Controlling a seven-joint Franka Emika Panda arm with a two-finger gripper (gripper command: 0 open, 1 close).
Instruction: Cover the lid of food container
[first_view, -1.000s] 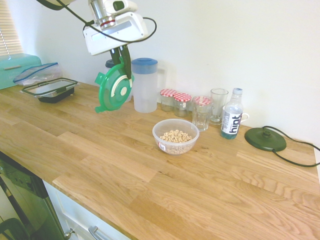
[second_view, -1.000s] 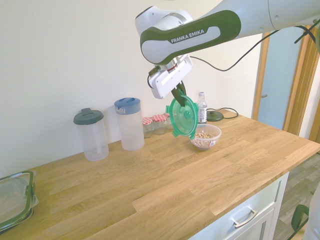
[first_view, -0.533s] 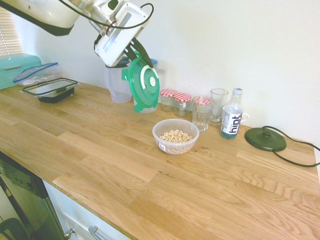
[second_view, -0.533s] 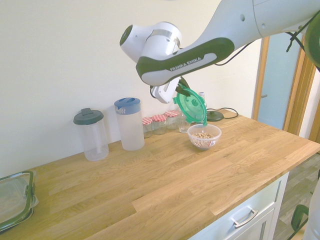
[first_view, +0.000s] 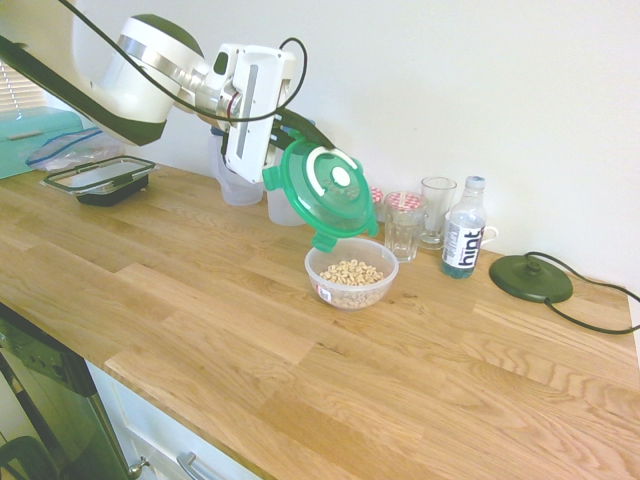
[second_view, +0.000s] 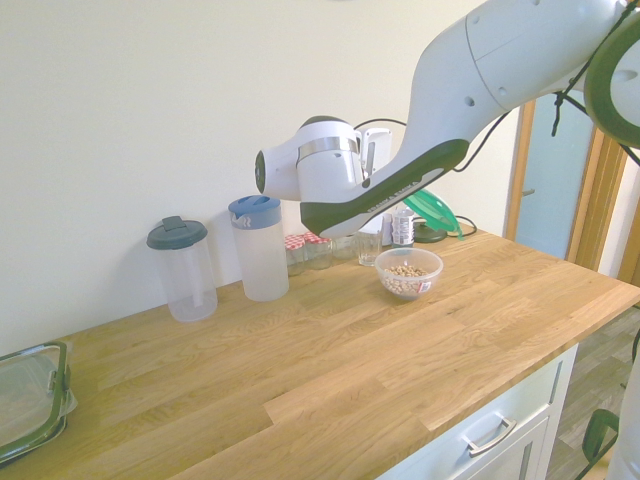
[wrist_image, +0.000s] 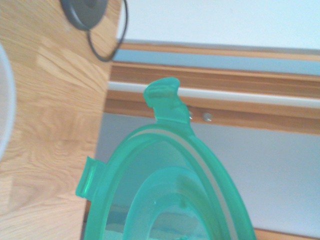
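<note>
The round green lid (first_view: 325, 190) with its white ring hangs tilted in the air, its lower tab just above the back rim of the food container (first_view: 351, 272). That container is a small clear bowl of cereal rings with a red-and-white label, standing on the wooden counter (first_view: 200, 320). My gripper (first_view: 293, 140) is shut on the lid's upper left edge. In the second exterior view the arm hides most of the lid (second_view: 436, 212), which sits behind and above the bowl (second_view: 409, 273). The lid (wrist_image: 165, 195) fills the lower wrist view.
Behind the bowl stand red-checked jars (first_view: 404, 203), two glasses (first_view: 437, 210), a water bottle (first_view: 463, 240) and a black round base (first_view: 530, 278) with its cord. A blue-lidded pitcher (second_view: 258, 247) and a dark-lidded one (second_view: 181, 268) stand by the wall. A rectangular container (first_view: 100, 180) sits far left.
The arm has swung the lid to the right, turning it from nearly on edge to a flatter tilt just over the bowl. The grip stays shut.
</note>
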